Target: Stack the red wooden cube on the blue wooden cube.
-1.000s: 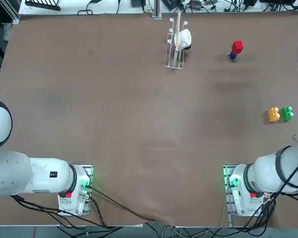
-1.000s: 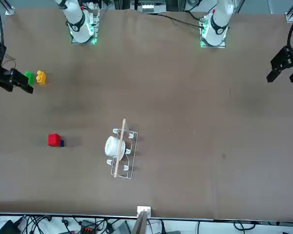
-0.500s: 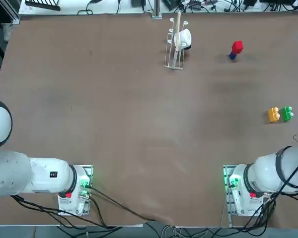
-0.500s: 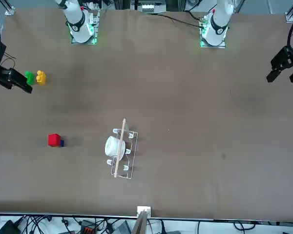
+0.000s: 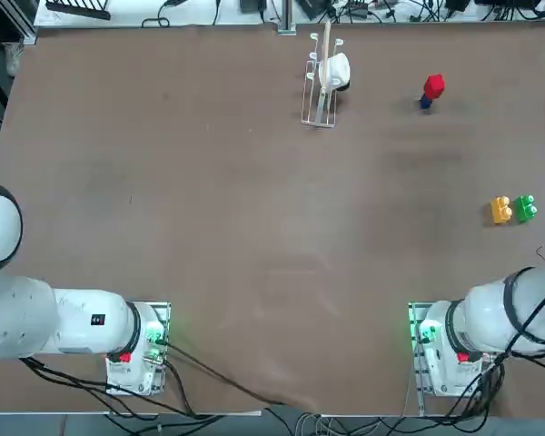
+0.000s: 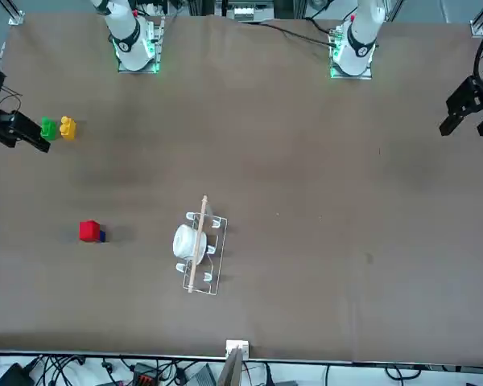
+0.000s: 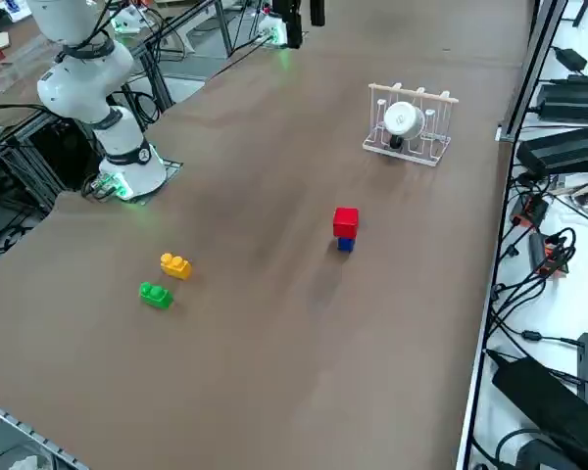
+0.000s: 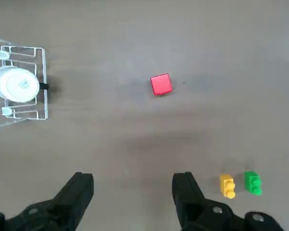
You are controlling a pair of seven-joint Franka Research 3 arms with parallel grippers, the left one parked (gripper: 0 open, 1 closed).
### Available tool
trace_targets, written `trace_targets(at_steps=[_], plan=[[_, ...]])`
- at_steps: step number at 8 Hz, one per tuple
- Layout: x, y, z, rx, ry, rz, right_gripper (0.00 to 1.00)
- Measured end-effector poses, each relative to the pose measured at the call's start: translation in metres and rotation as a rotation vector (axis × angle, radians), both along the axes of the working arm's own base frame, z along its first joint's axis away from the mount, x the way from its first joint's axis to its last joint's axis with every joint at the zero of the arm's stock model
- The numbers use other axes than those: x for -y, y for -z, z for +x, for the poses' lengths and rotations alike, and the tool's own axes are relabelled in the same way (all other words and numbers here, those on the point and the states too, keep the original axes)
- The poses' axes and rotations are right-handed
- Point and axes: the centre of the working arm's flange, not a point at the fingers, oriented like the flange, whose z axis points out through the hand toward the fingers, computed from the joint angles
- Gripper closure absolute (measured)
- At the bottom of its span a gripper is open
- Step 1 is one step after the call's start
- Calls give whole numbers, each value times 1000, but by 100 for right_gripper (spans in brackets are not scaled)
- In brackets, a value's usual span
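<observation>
Right gripper point(image 8: 132, 197) is holding still, jaws wide and empty, well clear of the red wooden cube point(image 7: 345, 221) sitting on the blue wooden cube point(image 7: 345, 244) — stack looks done.

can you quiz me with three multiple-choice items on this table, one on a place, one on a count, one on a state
1. Where is the red wooden cube?
A. on top of the blue wooden cube
B. inside the wire rack
C. between the studded blocks

2. How many studded blocks lie on the table?
A. one
B. two
C. four

3. How is the right gripper?
A. shut on the red cube
B. shut on nothing
C. open and holding nothing

Answers:
1 A: the right side view shows red sitting directly on blue, away from the wire rack.
2 B: one orange block and one green block, side by side.
3 C: the wrist view shows its fingers spread apart with bare table between them, high above the stack.
</observation>
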Motion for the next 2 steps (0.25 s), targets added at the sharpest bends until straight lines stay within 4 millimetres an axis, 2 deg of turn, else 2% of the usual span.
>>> trace_targets(at_steps=[2], plan=[[7,0,0,-1,-2,-2,0]])
